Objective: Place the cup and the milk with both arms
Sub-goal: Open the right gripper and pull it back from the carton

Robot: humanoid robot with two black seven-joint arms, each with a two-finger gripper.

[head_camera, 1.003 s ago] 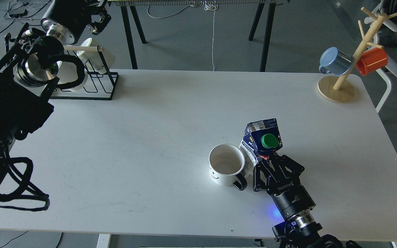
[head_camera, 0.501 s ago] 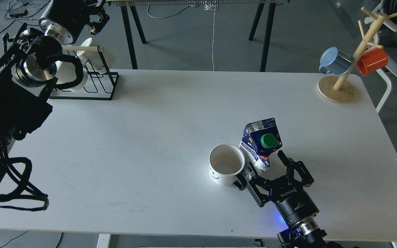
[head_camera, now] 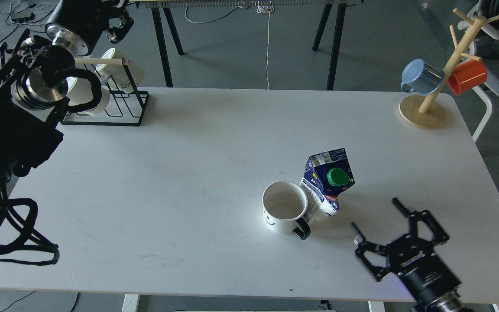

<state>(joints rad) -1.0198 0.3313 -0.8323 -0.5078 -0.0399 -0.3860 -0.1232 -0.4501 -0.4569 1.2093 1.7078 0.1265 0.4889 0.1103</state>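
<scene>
A white cup (head_camera: 285,207) with a smiley face and a black handle stands upright on the white table (head_camera: 189,173), right of centre. A blue and white milk carton (head_camera: 327,184) with a green cap stands right beside it, touching its right side. My right gripper (head_camera: 375,214) is open and empty, low at the right, clear of the carton. My left gripper (head_camera: 117,26) is far away at the top left, above the black rack; its fingers cannot be told apart.
A black wire rack (head_camera: 111,102) with white cups stands at the table's back left. A wooden mug tree (head_camera: 438,73) with a blue mug (head_camera: 420,78) and an orange mug (head_camera: 466,77) stands at the back right corner.
My right gripper let go of the milk carton, opened wide and drew back to the lower right. The carton stays upright beside the cup. The left arm shifted slightly left.
</scene>
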